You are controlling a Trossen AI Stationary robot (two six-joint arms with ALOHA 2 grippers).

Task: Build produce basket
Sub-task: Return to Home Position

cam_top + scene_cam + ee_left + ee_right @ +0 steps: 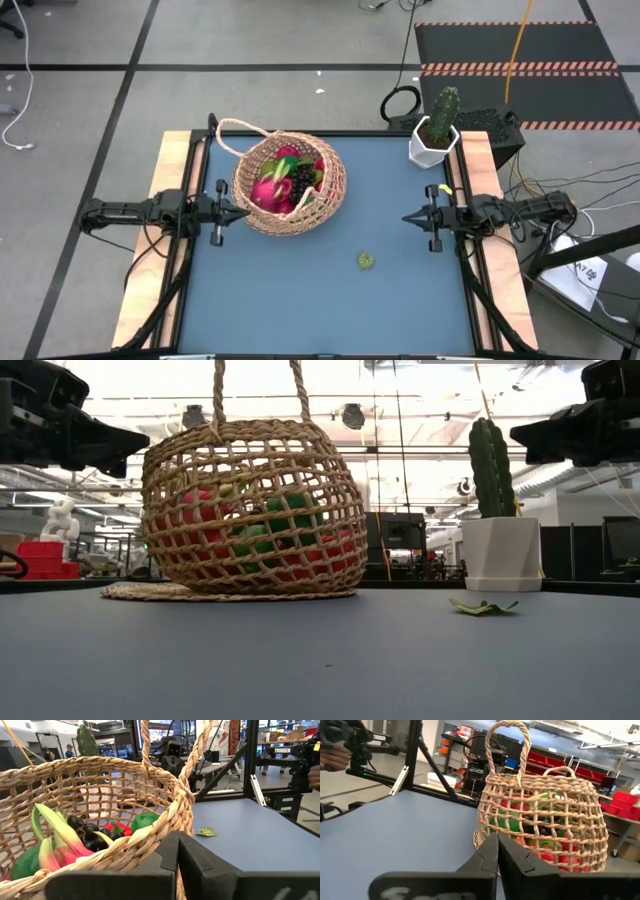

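Basket: the basket (290, 224) stands on the blue table (400, 300), upper left of centre in the high view, upright, with its loop handle leaning to the upper left.
Produce: the produce (285, 178) is heaped inside. I can pick out the pink dragon fruit (268, 190), the dark grapes (300, 180) and, through my left wrist camera, a green lime (146, 820) against the inner wall.
Low view: red and green shapes show through the weave, all within the wall.
Loose item: the only thing I see lying out on the mat is a small flat green scrap (366, 261), lower right of the basket and well apart from it. It looks like a loose leaf rather than a fruit, though I can't be sure.
Left gripper: my left gripper (240, 212) is at mid-left of the high view, just beside the basket's left wall. Its fingers are pressed together and hold nothing.
Right gripper: my right gripper (406, 217) is at mid-right, well apart from the basket. It is also closed tip to tip and empty.
Bystander: the cactus pot (433, 145) stands at the upper right corner and is no part of this job.
Progress: as I judge it, the loading is done.
Left to do: both arms only need to settle at rest, and the scrap may need tidying if it counts.
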